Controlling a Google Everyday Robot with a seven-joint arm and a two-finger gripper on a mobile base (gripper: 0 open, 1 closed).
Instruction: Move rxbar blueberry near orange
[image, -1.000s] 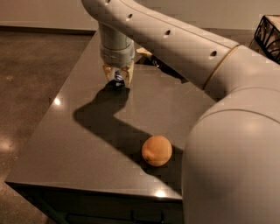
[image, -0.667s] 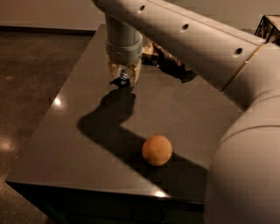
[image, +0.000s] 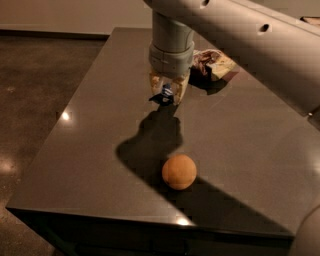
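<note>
The orange (image: 179, 171) is a round matte fruit resting on the dark grey table (image: 95, 130) near its front edge. My gripper (image: 168, 93) hangs from the pale arm above the middle of the table, farther back than the orange. It is shut on the rxbar blueberry (image: 164, 95), a small dark blue wrapper with white lettering that sticks out between the fingers, held a little above the tabletop. The arm's shadow runs from under the gripper to the orange.
A brown-and-cream chip bag (image: 214, 64) lies on the table behind and to the right of the gripper. The table's left edge drops to a polished brown floor (image: 40, 90). My large arm link (image: 260, 45) crosses the upper right.
The gripper, still holding the blue bar, has moved to the right and a little toward the front, closer to the orange. The orange has not moved on the table.
</note>
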